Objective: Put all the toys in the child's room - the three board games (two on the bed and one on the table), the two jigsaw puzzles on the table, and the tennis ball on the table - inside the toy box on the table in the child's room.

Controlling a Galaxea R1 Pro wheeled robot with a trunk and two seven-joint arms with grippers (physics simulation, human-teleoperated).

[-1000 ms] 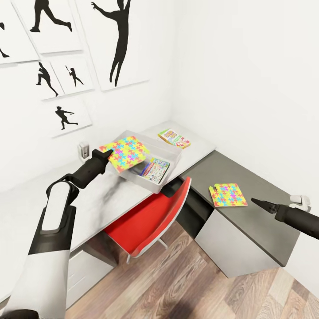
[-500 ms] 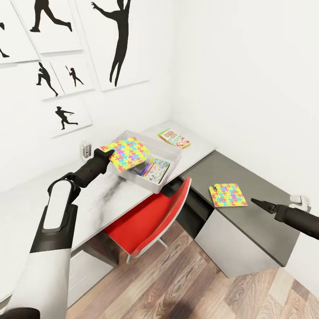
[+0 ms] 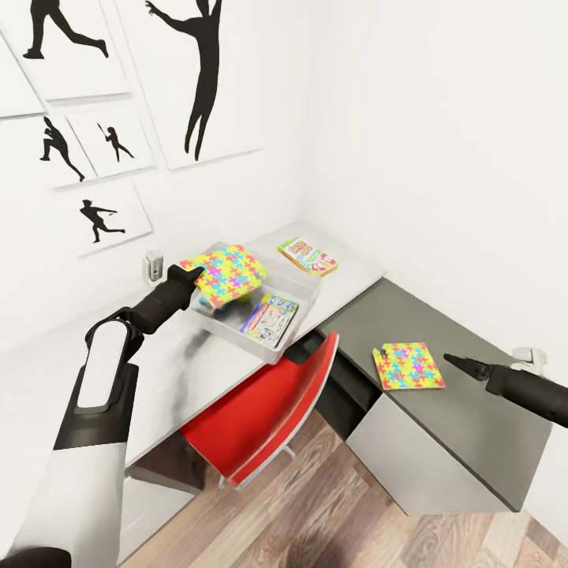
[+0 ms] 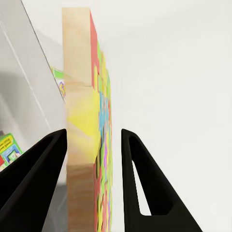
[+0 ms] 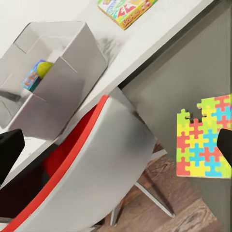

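Note:
My left gripper (image 3: pixel 194 275) is shut on the edge of a jigsaw puzzle (image 3: pixel 229 273), holding it tilted over the left end of the grey toy box (image 3: pixel 293 325) on the table (image 3: pixel 170 359). The left wrist view has that jigsaw puzzle (image 4: pixel 87 125) edge-on between the two fingers (image 4: pixel 43 164). Inside the toy box (image 5: pixel 79 58) lie a board game (image 3: pixel 270 319) and the tennis ball (image 5: pixel 44 68). Another board game (image 3: pixel 308 256) lies on the table behind the box. A second jigsaw puzzle (image 3: pixel 408 365) lies on the dark desk top, just left of my open, empty right gripper (image 3: pixel 457 363).
A red chair (image 3: pixel 268 402) is pushed under the table in front of the toy box, between the two arms. Black silhouette pictures (image 3: pixel 197 79) hang on the wall. A small white device (image 3: pixel 530 359) sits on the desk beside my right arm. Wood floor (image 3: pixel 355 521) lies below.
The whole picture has shifted, so the camera has moved. My left gripper keeps the puzzle over the toy box's left end. The right arm holds its place.

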